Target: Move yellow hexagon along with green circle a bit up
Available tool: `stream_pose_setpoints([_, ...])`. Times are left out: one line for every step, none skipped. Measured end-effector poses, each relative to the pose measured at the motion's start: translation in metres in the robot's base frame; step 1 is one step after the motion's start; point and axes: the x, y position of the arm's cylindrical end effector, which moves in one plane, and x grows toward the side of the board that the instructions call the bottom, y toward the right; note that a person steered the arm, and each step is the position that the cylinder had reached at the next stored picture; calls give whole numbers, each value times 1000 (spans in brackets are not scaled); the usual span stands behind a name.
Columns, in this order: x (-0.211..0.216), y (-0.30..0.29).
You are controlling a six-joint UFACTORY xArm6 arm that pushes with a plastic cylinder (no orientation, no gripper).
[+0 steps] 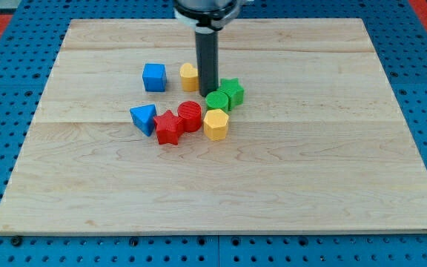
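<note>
The yellow hexagon (216, 124) lies near the board's middle. The green circle (218, 101) sits just above it, touching it. My tip (207, 92) stands just above and left of the green circle, close to its upper left edge. A green star (233, 90) sits against the circle's upper right side. The rod hides part of a yellow block (189, 76) behind it.
A red circle (190, 116) and a red star (169, 127) lie left of the yellow hexagon. A blue triangle (144, 118) lies further left. A blue cube (154, 77) sits at upper left. All lie on the wooden board (332, 163).
</note>
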Motion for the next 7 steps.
stream_pose_setpoints([0, 0])
stream_pose_setpoints([10, 14])
stream_pose_setpoints([12, 65])
stream_pose_setpoints([0, 67])
stream_pose_setpoints([23, 62])
stream_pose_setpoints([78, 59])
stream_pose_setpoints([120, 5])
